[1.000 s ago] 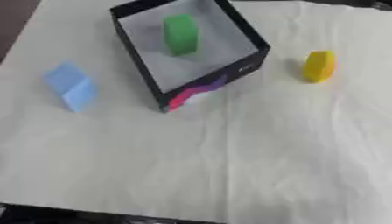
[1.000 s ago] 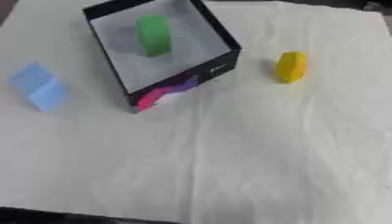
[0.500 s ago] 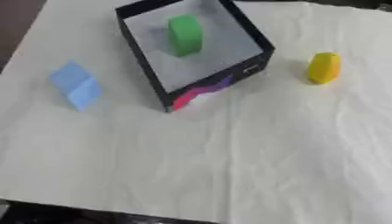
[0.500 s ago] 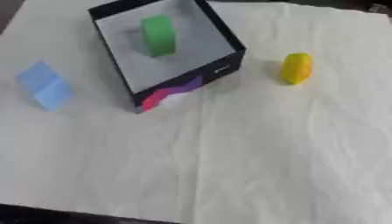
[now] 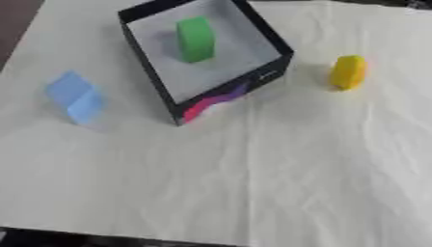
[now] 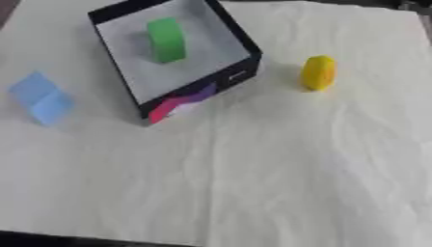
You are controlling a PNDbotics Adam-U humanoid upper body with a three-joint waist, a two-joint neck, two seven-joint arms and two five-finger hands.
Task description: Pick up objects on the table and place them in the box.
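right of the box [image 5: 272,44] stands the yellow block [image 5: 347,72], on the right arm's side; the blue block [image 5: 76,97] lies left, nearer the left arm. neither hand shows, so i cannot tell their state.

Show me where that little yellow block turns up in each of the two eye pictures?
Left eye view: the yellow block stands in the upper right, on the white cloth, apart from the box.
Right eye view: the same block sits upper right, nearer the picture's middle.
Shared landmark: the black open box with a green block inside lies to the yellow block's left in both.
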